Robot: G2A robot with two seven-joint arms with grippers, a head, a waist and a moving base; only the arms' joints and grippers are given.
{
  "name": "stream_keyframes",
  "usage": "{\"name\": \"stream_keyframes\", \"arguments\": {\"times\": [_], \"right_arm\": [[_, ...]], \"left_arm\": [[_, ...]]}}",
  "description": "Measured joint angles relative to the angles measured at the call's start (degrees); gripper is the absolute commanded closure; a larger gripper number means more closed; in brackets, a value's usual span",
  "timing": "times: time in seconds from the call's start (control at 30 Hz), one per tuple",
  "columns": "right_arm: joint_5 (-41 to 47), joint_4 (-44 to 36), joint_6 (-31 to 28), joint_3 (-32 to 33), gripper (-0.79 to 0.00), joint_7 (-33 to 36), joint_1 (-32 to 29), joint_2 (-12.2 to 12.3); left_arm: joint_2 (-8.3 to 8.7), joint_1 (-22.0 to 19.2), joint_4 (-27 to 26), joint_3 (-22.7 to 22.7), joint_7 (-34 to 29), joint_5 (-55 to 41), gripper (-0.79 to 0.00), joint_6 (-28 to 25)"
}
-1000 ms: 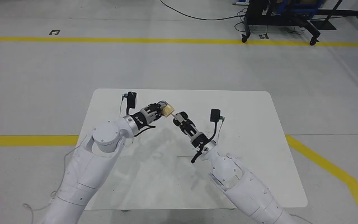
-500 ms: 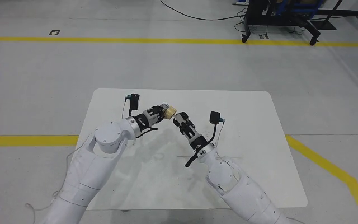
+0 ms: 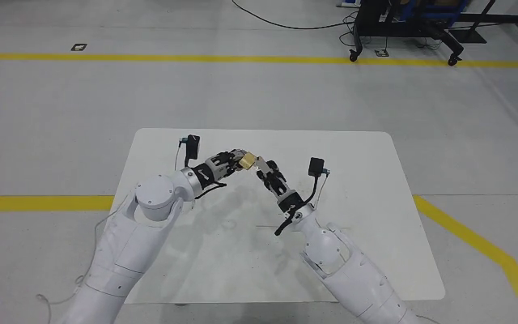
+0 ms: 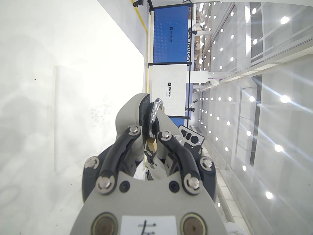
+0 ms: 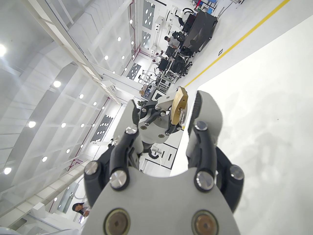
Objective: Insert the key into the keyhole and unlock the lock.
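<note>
A brass padlock point(image 3: 248, 160) hangs in the air over the back middle of the white table point(image 3: 364, 243). My left gripper point(image 3: 234, 160) is shut on its silver shackle point(image 4: 156, 110), and the brass body point(image 4: 151, 145) shows between the fingers. My right gripper point(image 3: 264, 168) faces the lock's underside from the other side. In the right wrist view its fingers point(image 5: 207, 113) stand wide apart around the padlock point(image 5: 178, 103) without touching it. A small silver piece point(image 5: 182, 117), seemingly the key, sits at the keyhole face.
The tabletop point(image 4: 61, 62) lies bare beneath both arms. A yellow floor line point(image 3: 48, 202) runs past the table on either side. A dark wheeled stand point(image 3: 405, 28) is far behind the table.
The right arm has shifted slightly and its gripper has edged a little to the right beside the lock. The padlock looks turned a little in the left gripper.
</note>
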Motion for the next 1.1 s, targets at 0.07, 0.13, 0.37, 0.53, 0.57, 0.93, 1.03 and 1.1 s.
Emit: {"name": "stream_keyframes", "arguments": {"times": [0.07, 0.13, 0.37, 0.53, 0.57, 0.93, 1.03, 1.1], "right_arm": [[-0.01, 0.00, 0.01, -0.02, -0.785, -0.01, 0.01, 0.00], [-0.02, 0.00, 0.01, -0.03, -0.785, -0.01, 0.01, 0.00], [0.09, -0.06, -0.02, 0.04, -0.785, 0.05, -0.06, 0.00], [5.09, -2.91, -3.98, 6.30, 0.000, 1.09, -3.74, 0.93], [5.89, -3.62, -4.91, 7.83, 0.000, 1.61, -4.77, 1.21], [19.91, -9.76, -18.07, 11.91, 0.000, 21.72, -9.31, 2.37], [19.76, -9.25, -18.35, 10.75, 0.000, 23.59, -8.23, 2.15], [18.76, -8.80, -17.70, 10.02, 0.000, 23.39, -7.50, 1.97]], "left_arm": [[-0.04, -0.02, 0.04, -0.12, -0.06, -0.08, 0.000, 0.21], [-0.06, -0.05, 0.08, -0.21, -0.15, -0.07, 0.000, 0.33], [-0.11, -0.30, 0.45, -0.35, -1.36, -0.11, 0.000, 2.23], [-0.38, -0.95, 2.82, -2.12, -4.80, -8.77, 0.000, 7.13], [-0.42, -1.27, 3.34, -2.36, -5.44, -10.19, 0.000, 8.42], [-1.36, -3.95, 10.18, -3.55, -17.21, -33.13, 0.000, 23.38], [-1.38, -5.10, 11.61, -2.86, -19.07, -33.99, 0.000, 25.77], [-1.38, -5.48, 11.93, -2.30, -19.36, -33.39, 0.000, 25.70]]}}
